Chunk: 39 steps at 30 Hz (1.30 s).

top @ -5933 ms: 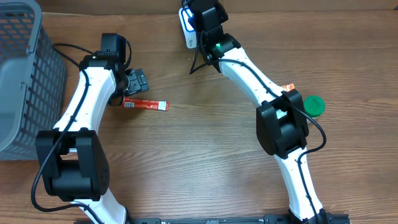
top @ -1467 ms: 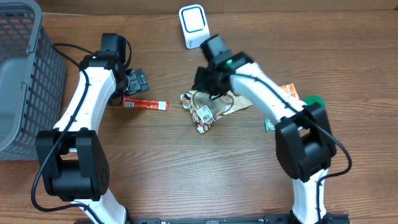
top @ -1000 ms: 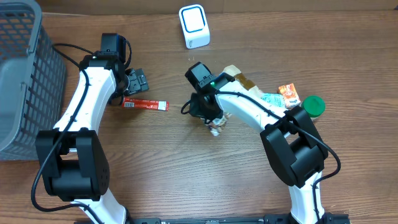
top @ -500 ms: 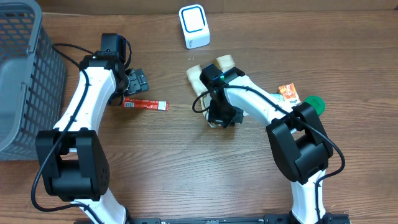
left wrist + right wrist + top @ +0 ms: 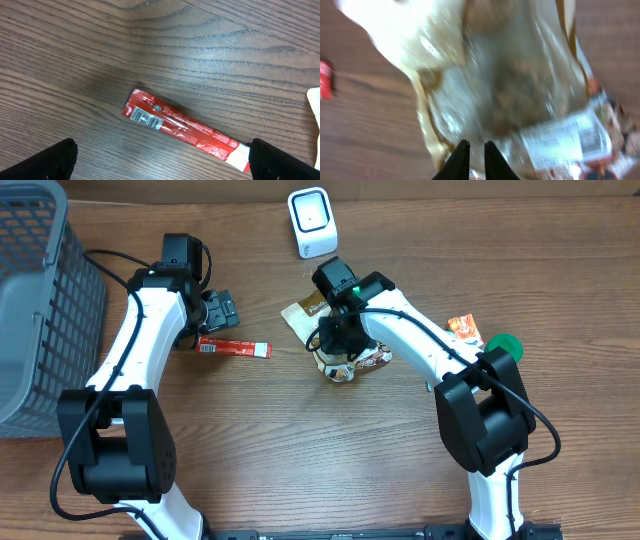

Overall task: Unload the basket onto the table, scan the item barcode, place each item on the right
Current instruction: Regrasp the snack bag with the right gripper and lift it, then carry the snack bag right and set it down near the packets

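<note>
step in hand: carrying the item away from the reader. right claw (image 5: 475,150) is pinched tight on the film of the crinkly clear-and-tan plastic snack bag (image 5: 355,366), jaws nearly touching. the bag hangs off the claw. can't tell if it rests on the brown wooden table (image 5: 300,460) under it. the white printed barcode label (image 5: 567,134) sits on the bag's lower part, off to one side of the fingertips. it's blurred in the wrist view, so the code isn't readable. the white boxy barcode scanner (image 5: 312,222) stands beyond the claw, near but apart.

my read: the bag has already been held at the scanner. next move takes the bag right, toward the other packets. a thin-film grip may slip or twist.

left claw (image 5: 222,311) is spread wide, holding nothing, hovering over the red foil stick sachet (image 5: 185,125), which lies flat below it, untouched.

count: 1 scanner, 1 snack bag, 1 red sachet, 1 small orange packet (image 5: 465,330), 1 green round lid (image 5: 504,350), 1 grey mesh basket (image 5: 40,300), 2 arms.
</note>
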Tool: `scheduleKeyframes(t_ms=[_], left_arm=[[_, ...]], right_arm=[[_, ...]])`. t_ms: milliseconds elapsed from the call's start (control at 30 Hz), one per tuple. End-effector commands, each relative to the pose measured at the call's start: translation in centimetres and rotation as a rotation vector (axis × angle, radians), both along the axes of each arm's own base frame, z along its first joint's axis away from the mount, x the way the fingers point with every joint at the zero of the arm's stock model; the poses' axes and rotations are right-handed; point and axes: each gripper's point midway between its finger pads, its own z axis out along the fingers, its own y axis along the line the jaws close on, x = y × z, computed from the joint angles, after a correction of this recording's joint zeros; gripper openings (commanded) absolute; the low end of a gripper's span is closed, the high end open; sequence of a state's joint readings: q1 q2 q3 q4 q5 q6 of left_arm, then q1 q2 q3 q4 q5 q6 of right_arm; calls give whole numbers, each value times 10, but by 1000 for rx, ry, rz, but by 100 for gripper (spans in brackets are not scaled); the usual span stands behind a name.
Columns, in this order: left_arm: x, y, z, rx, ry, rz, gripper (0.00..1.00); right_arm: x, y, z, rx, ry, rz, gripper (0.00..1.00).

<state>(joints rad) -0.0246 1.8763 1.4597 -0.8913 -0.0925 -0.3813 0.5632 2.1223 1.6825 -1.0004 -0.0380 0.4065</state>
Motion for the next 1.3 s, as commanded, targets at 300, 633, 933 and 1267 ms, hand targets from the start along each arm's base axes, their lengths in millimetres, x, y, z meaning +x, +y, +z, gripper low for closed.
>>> scheduleKeyframes(t_ms=[300, 633, 933, 1267], left_arm=[[5, 1, 7, 16, -21, -17, 100], [5, 1, 7, 16, -21, -17, 100], [5, 1, 7, 16, -21, -17, 100], [5, 1, 7, 16, -21, -17, 100]], right_arm=[[32, 9, -6, 49, -169, 2, 10], [13, -44, -26, -176, -110, -39, 10], [-18, -92, -31, -230, 94, -271, 6], [-32, -56, -15, -25, 219, -154, 7]])
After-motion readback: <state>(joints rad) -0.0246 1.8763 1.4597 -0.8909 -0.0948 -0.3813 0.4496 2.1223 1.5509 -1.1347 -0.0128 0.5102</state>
